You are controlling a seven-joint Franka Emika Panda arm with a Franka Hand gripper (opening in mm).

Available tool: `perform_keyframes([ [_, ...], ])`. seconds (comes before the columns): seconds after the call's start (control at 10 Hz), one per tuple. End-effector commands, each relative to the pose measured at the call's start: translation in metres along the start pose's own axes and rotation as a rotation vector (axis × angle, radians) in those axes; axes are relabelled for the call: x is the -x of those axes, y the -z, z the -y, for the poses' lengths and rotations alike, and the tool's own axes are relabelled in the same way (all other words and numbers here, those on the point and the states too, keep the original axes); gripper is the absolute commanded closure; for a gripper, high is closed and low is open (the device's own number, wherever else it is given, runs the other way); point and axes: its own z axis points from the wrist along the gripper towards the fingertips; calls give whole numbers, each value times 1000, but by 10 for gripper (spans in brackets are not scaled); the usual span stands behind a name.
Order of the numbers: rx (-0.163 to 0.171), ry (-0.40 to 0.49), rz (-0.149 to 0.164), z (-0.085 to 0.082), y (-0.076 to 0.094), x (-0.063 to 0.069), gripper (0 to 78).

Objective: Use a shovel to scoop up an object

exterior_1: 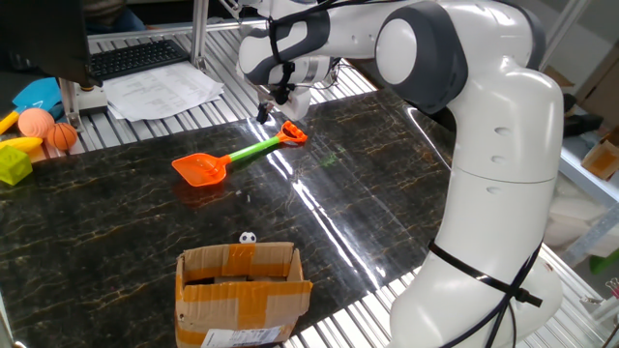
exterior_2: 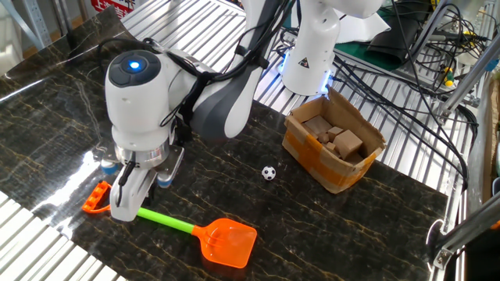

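The shovel lies flat on the dark marble table, with its orange blade (exterior_1: 200, 169), green shaft (exterior_1: 253, 150) and orange D-shaped end (exterior_1: 294, 134). In the other fixed view the blade (exterior_2: 229, 242) points mostly to the right and the D-shaped end (exterior_2: 96, 197) lies at the left. My gripper (exterior_1: 278, 111) hangs just over the shaft next to the D-shaped end, with its fingers (exterior_2: 125, 197) apart and low around it. It holds nothing. The tiny black-and-white ball (exterior_1: 248, 237) rests on the table by the box; it also shows in the other fixed view (exterior_2: 269, 172).
An open cardboard box (exterior_1: 242, 288) with wooden blocks inside (exterior_2: 334, 140) stands next to the ball. Orange and peach balls (exterior_1: 46, 128) and other toys lie at the far left. Papers (exterior_1: 164, 92) and a keyboard sit beyond the table. Cables (exterior_2: 406, 70) run behind the box.
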Motion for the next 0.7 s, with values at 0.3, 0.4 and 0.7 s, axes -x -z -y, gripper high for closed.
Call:
perform_keyframes([
  [0.3,21,87,-88,-1,1,1,776],
  [0.4,24,91,-95,-1,1,1,776],
  [0.7,21,79,-92,-3,-2,-1,776],
])
